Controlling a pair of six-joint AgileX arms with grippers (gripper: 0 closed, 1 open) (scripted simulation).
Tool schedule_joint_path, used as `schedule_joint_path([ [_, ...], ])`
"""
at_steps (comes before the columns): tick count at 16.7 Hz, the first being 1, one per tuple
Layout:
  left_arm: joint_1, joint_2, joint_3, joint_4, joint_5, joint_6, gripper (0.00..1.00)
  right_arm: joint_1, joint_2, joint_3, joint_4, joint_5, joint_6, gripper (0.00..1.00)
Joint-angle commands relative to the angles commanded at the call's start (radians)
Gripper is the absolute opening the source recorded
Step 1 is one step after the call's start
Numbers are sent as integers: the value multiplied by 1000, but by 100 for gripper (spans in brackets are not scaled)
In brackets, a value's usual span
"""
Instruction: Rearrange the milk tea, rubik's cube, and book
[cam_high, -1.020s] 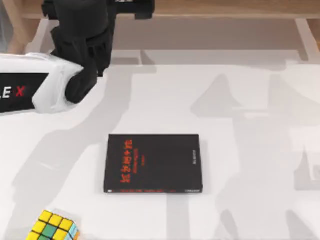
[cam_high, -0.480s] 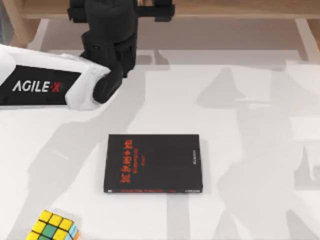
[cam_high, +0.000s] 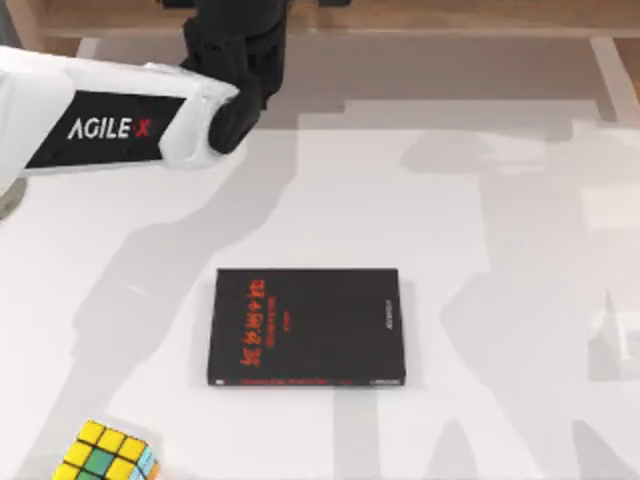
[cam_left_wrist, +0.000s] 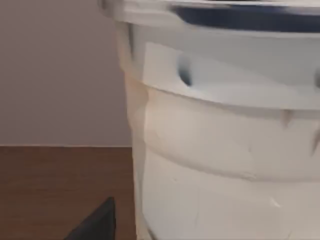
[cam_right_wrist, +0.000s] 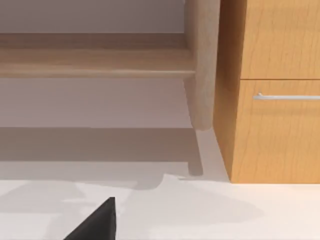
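The rubik's cube (cam_high: 107, 453) sits at the near-left corner of the white worktop (cam_high: 500, 250), well apart from the black book (cam_high: 307, 327) lying flat at centre, long axis left to right. Beyond both, the left arm (cam_high: 110, 125) reaches across the far-left edge, nearer the cube than the right arm would be. Its wrist camera faces a pale lidded cup (cam_left_wrist: 225, 150), likely the milk tea; whether its end effector is open or closed cannot be told.

White bench (cam_right_wrist: 210, 212), wooden cabinet (cam_right_wrist: 272, 90) with metal handle (cam_right_wrist: 287, 96), round wooden leg (cam_right_wrist: 201, 65), dark end effector fingertip (cam_right_wrist: 97, 225)
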Motion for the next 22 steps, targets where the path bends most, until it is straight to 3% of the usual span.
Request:
schedule_joint_path([
  [4, 29, 81, 135, -54, 30, -1, 100, 0, 0, 0, 0, 0, 0, 100],
  [9, 32, 90, 149, -61, 33, -1, 100, 0, 0, 0, 0, 0, 0, 100],
  [22, 32, 90, 149, -61, 33, -1, 2, 0, 0, 0, 0, 0, 0, 100],
])
